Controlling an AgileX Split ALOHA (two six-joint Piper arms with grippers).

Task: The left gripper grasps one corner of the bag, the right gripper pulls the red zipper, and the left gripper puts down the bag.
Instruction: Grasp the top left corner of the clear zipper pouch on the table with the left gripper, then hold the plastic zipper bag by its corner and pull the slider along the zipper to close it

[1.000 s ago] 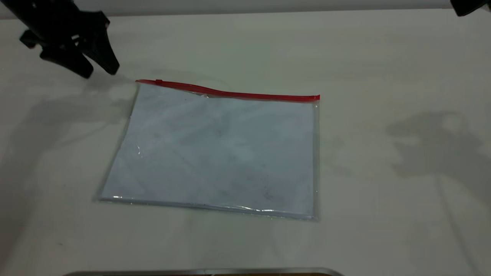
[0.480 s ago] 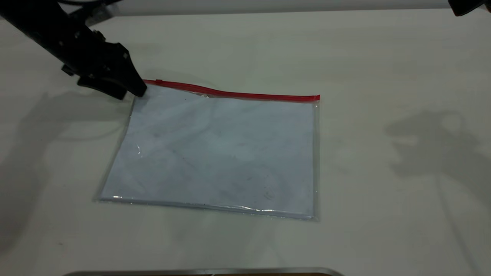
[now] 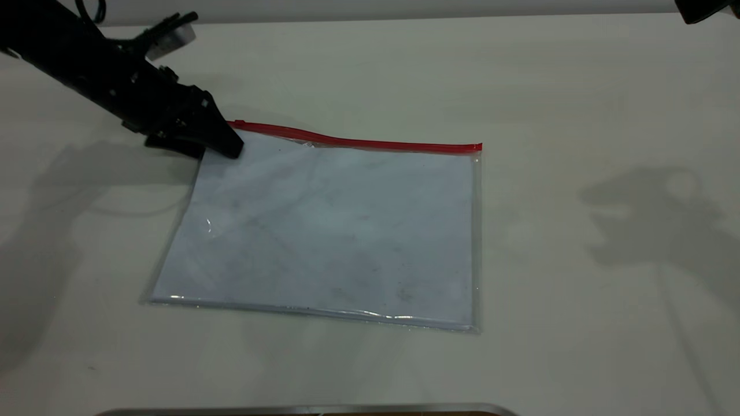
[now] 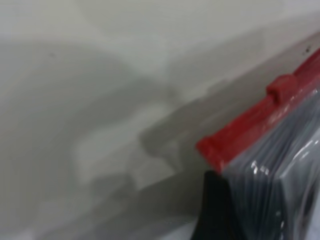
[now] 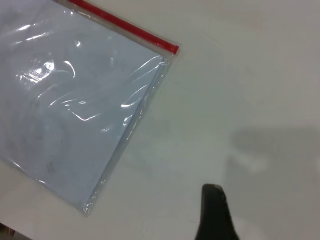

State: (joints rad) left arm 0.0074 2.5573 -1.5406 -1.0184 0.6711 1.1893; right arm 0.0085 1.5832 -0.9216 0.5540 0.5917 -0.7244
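Note:
The bag lies flat on the table, a clear pouch over a smudged white sheet. The red zipper runs along its far edge, with the small slider tab near the left end. My left gripper is low at the bag's far-left corner, open, with its fingers on either side of that corner. In the left wrist view the red strip's end and the tab are close, with one black finger beside the plastic. My right gripper stays high at the far right, open and empty; one finger shows.
The pale table surrounds the bag. A metal edge runs along the near border. The right wrist view shows the bag's far-right corner well away from that gripper.
My left gripper has come down and moved right, from above the table left of the bag onto the bag's far-left corner. The bag and the right arm have not moved.

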